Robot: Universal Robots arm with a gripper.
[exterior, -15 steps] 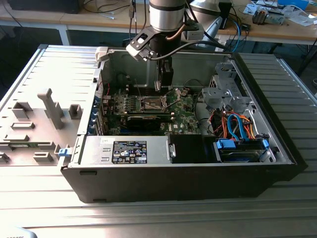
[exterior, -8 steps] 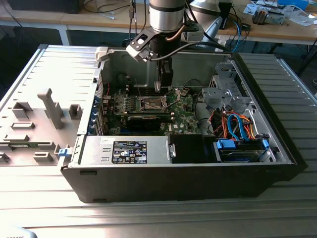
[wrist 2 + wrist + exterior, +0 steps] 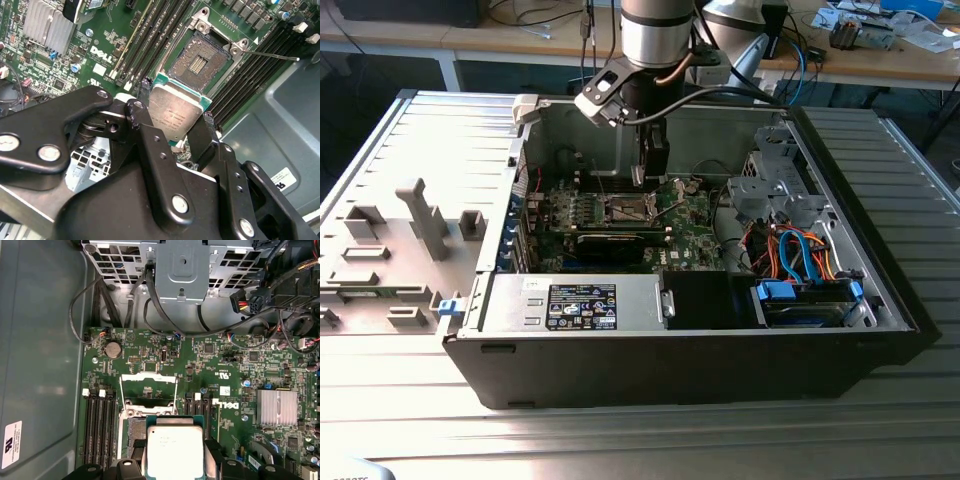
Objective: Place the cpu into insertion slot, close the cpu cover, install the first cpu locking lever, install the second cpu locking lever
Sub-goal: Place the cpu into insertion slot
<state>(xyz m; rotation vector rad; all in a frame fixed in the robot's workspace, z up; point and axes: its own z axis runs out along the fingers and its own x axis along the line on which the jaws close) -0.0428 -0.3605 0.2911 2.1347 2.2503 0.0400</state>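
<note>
Ribbed metal bench, open computer case on it, claw hanging over the motherboard. In the second wrist view, clamps the cpu by opposite edges, flat, metal top up, square with no long axis, just beside the bare insertion slot. In the first wrist view, cpu cover raised; seating, closing and latching all undone.

I see my gripper in matte black. The chip has a silvery-beige top with a thin green edge. The board is green, speckled with small silver and black parts. The socket is dark in the middle with a silver rim. A ribbed block is pale silver. The case is black; its cables are orange and blue.
</note>
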